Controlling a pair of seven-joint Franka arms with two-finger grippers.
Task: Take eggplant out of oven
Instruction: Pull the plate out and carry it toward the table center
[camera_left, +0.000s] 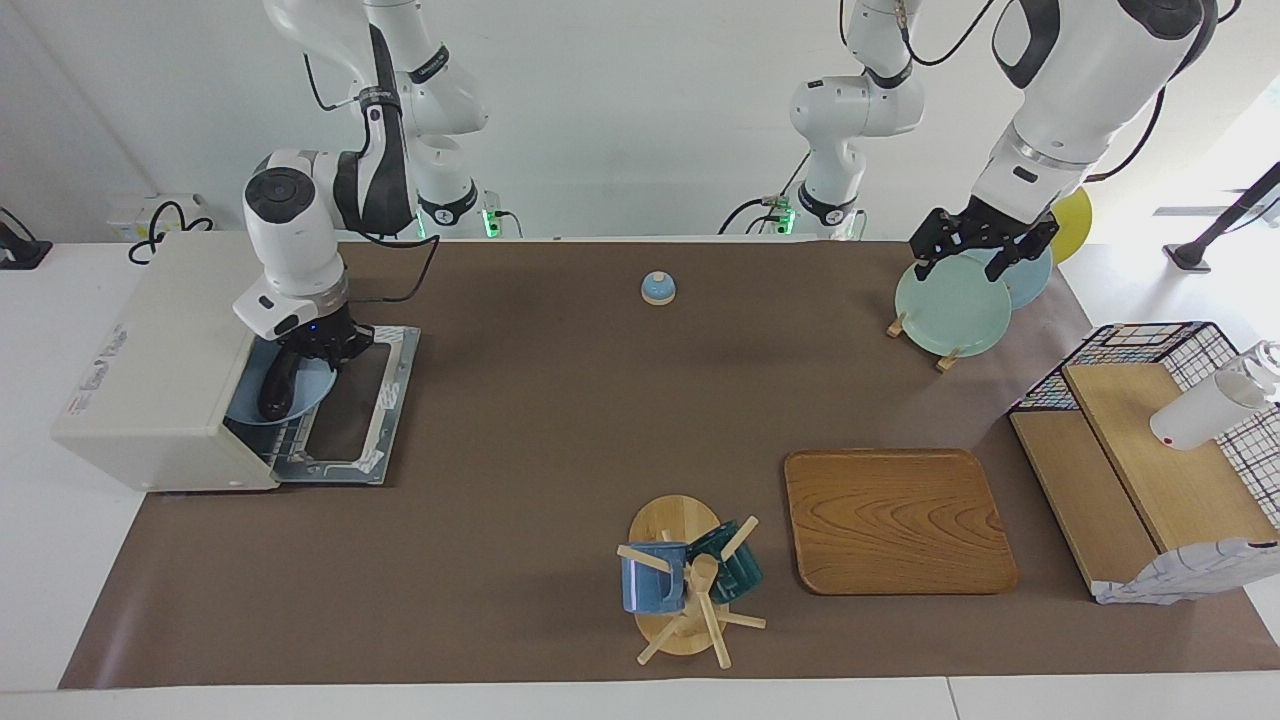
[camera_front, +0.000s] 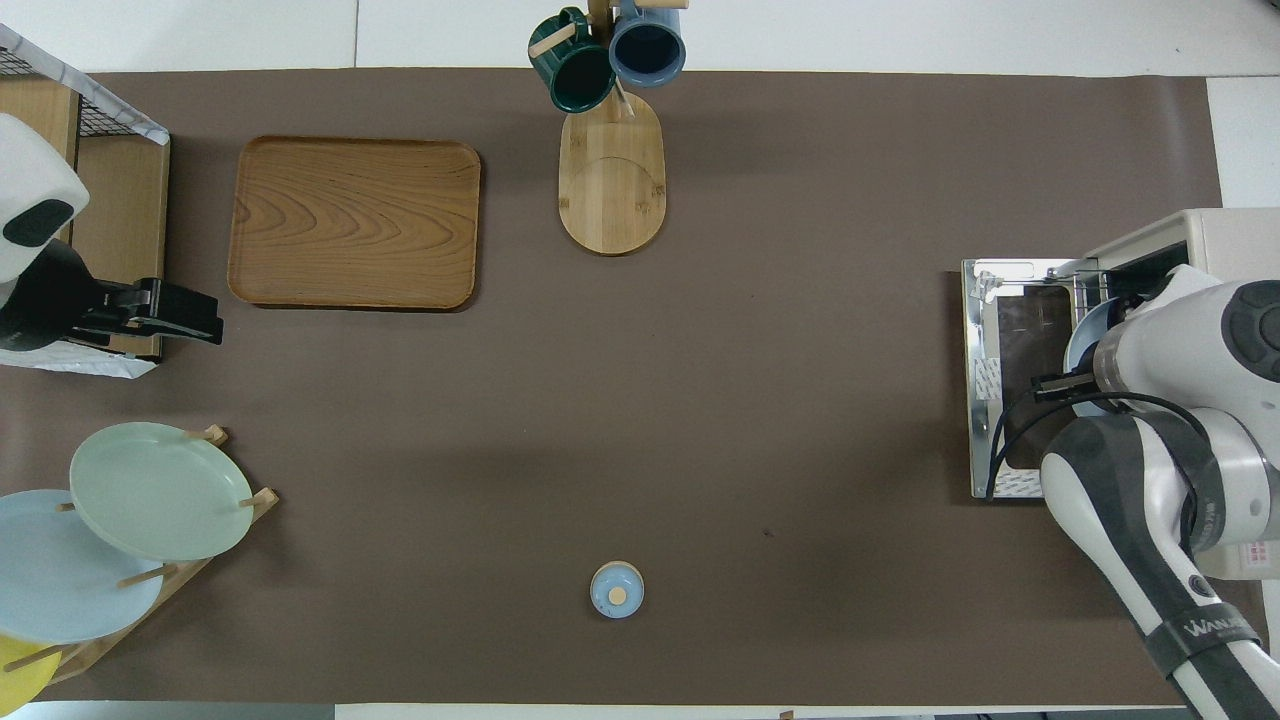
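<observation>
The right gripper (camera_left: 318, 345) is clamped on the rim of the blue plate (camera_left: 300, 392), which holds the eggplant at the mouth of the oven (camera_left: 150, 360). The right arm's band reads "WANL…". The left gripper (camera_left: 982, 243), fingers apart, waits over the plate rack (camera_left: 950, 305), well apart from the oven.

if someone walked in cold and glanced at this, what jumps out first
The open oven at the right arm's end of the table, door dropped flat, with the right gripper at its mouth shut on the rim of a blue plate that holds a dark eggplant on the rack. After that, the left gripper, open and waiting over the standing plates at the other end.
</observation>
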